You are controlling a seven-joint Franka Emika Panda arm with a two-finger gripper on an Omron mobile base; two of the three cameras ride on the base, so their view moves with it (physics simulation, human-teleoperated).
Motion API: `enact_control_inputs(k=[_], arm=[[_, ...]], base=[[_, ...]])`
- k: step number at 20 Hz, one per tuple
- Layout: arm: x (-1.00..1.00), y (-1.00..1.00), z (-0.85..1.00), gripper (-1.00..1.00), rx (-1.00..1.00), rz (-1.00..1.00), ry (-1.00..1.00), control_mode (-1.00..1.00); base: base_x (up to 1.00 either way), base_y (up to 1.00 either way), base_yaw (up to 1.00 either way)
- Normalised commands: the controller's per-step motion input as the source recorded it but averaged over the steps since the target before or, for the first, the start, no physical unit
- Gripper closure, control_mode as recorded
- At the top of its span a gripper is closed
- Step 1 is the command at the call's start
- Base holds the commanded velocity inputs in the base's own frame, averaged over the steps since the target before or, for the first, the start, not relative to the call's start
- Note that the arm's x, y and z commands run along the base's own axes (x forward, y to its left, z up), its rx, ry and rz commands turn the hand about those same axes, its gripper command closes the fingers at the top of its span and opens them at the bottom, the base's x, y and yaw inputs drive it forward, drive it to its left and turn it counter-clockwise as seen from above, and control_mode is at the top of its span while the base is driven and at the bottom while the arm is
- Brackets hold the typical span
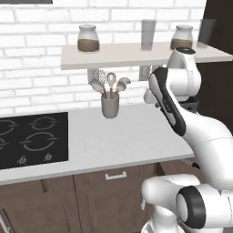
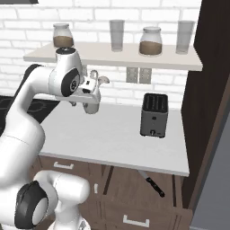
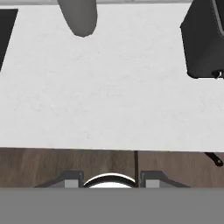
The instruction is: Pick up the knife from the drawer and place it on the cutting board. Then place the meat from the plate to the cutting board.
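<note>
Drawer (image 2: 148, 193): seen pulled out below the counter's front edge, under the toaster side, in the right base view; dark wood front with a pale handle.
Knife (image 2: 152, 183): found lying inside the drawer, slanted, grey blade toward the counter and dark handle toward the drawer front; a dark tip (image 3: 214, 159) is glimpsed in the hand view just past the counter edge. Nothing is touching it.
Gripper (image 2: 92, 96): held up above the counter, well apart from the knife, at the end of the raised white arm. Jaw state: cannot be told; the fingertips are barely seen at the bottom of the hand view and nothing is seen between them.
Counter (image 1: 127, 136): pale grey top; bare surface is seen below the hand.
Cooktop (image 1: 32, 139): black, set into the counter at its left end.
Toaster (image 2: 154, 115): dark, standing on the counter toward its right end, behind the drawer.
Utensil holder (image 1: 110, 105): grey cup with spoons and a whisk, placed at the counter's back near the brick wall.
Shelf (image 2: 112, 57): mounted above the counter; jars with brown contents and clear glasses are standing on it.
</note>
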Motion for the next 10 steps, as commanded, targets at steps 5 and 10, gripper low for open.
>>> enact_control_inputs(k=[5,10], arm=[[-0.22,0.00,-0.09,-1.00,0.00,0.00,0.04,-1.00],[-0.65,0.00,-0.44,-1.00,0.00,0.00,0.02,-1.00]], base=[[0.00,0.00,0.00],[0.00,0.00,0.00]])
